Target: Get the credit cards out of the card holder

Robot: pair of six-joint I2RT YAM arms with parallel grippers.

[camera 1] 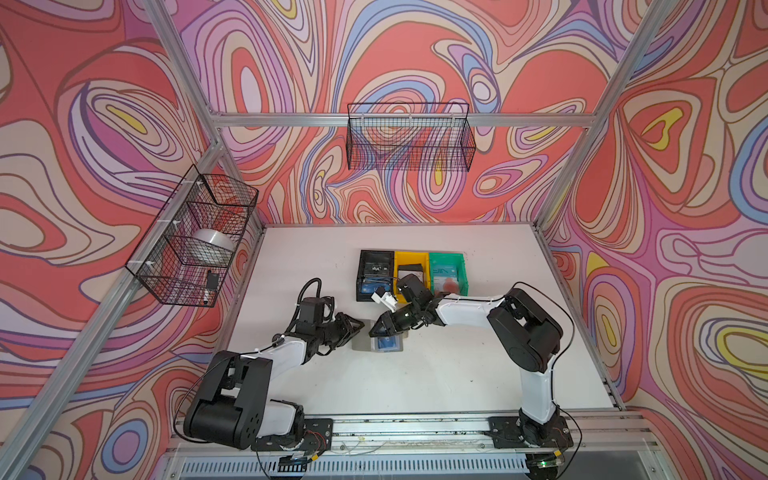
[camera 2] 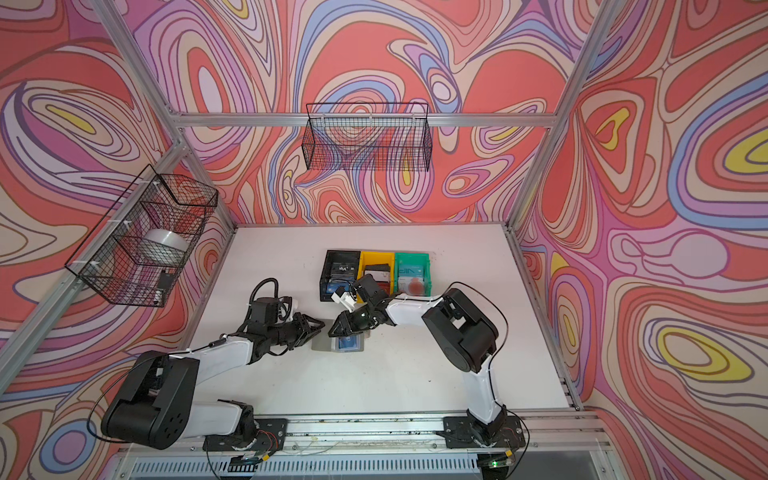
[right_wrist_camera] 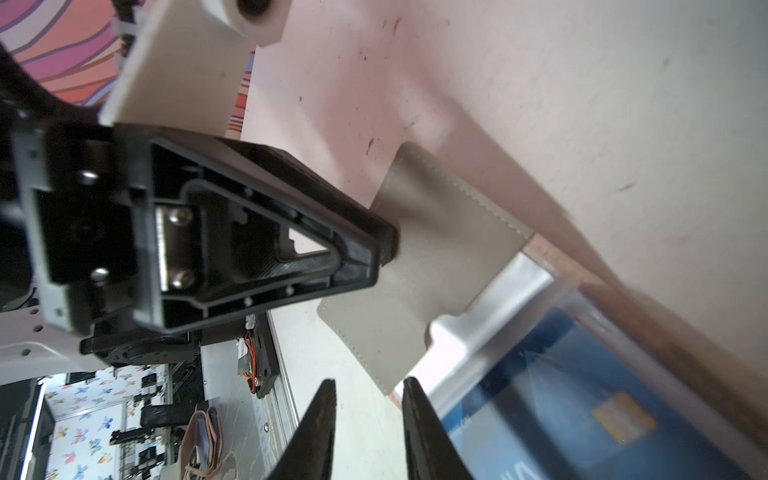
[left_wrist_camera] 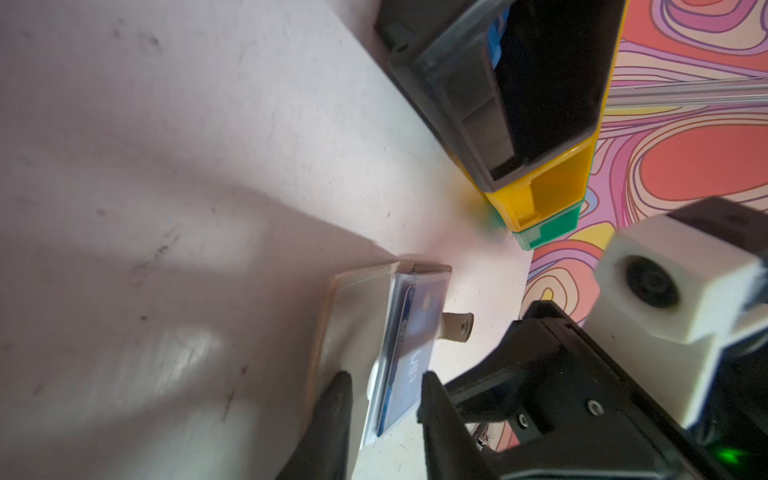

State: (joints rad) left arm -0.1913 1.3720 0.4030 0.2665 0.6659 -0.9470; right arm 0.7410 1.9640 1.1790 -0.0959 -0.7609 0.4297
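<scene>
Left wrist view: the holder (left_wrist_camera: 353, 299) lies open and flat on the table (left_wrist_camera: 166, 166). Its grey flap is spread to one side. On the other side is a clear sleeve (left_wrist_camera: 399, 286) with a blue card (left_wrist_camera: 411, 328) marked VIP inside, and the snap tab (left_wrist_camera: 457, 326) pokes out past the sleeve. In both top views the holder sits just below the centre of the frame, between the two arms, with the row of bins (camera 1: 411, 266) above it.

As I judge it, the card is light, stiff and slick, and too thin to lift off a flat surface. The sleeve looks like soft, glossy film that would flex and drag along with the card. The holder seems light enough to slide unless pinned. The likeliest hold is the card's edge at the sleeve's notch (right_wrist_camera: 444, 328), pinched across its thickness and drawn straight out while the grey flap is pressed down.

The left pincer (left_wrist_camera: 385, 376) has its fingers a little apart, with the sleeve showing in the gap and nothing clamped. In the right wrist view its tip is at the grey flap, but I cannot tell whether it touches. The right pincer (right_wrist_camera: 368, 384) is also slightly parted and empty, its tips just beside the flap's corner near the notch.
</scene>
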